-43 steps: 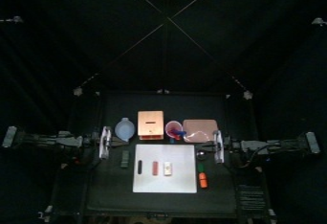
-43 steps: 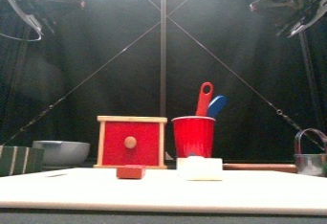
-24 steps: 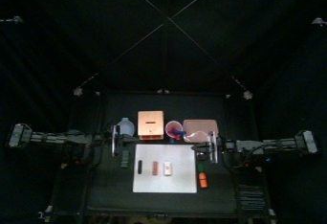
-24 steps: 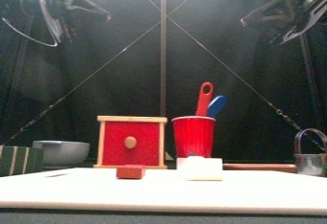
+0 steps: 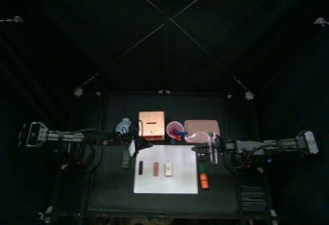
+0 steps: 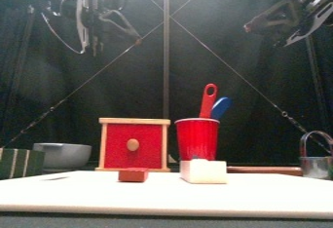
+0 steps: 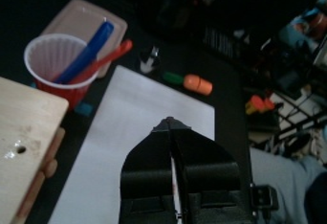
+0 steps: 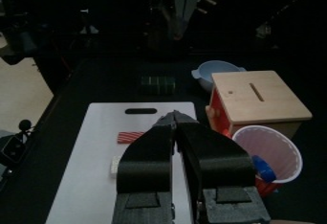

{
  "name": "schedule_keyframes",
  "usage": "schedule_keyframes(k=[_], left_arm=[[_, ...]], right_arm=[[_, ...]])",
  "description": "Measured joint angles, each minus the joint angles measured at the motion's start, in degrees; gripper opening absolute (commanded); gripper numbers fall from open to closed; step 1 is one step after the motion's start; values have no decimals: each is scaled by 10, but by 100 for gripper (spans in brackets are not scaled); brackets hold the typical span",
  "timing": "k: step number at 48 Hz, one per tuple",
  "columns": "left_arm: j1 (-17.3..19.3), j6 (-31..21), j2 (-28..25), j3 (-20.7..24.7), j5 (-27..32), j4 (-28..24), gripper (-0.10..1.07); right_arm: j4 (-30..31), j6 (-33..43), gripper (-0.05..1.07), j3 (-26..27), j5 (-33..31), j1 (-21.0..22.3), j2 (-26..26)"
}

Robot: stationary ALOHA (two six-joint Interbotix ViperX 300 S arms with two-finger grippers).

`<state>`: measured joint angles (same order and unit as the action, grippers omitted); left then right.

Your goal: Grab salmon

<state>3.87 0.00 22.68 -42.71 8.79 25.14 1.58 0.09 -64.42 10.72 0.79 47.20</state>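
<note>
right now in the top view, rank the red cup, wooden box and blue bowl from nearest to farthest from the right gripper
Measured from the right gripper in the top view:
1. Red cup, near the middle of the back row, on the gripper's side.
2. Wooden box, next along, on the cup's far side.
3. Blue bowl, at the row's far end, across the table from this gripper.

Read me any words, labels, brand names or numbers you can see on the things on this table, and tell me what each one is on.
No readable text in any view.
Red cup: plain, no print visible.
Red wooden box: plain, only a slot and a knob.
White cutting board: blank.
Small food pieces on the board: too small to show any marking.
</note>
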Motion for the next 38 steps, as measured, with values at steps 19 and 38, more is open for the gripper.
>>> schedule_keyframes(k=[19, 38], left_arm=[[11, -110, -135, 104, 251, -36, 22], [-12, -570, -173, 130, 420, -311, 22]], right_arm=[[-6, 0, 2, -3, -19, 0, -1], [-5, 1, 2, -7, -25, 6, -2]])
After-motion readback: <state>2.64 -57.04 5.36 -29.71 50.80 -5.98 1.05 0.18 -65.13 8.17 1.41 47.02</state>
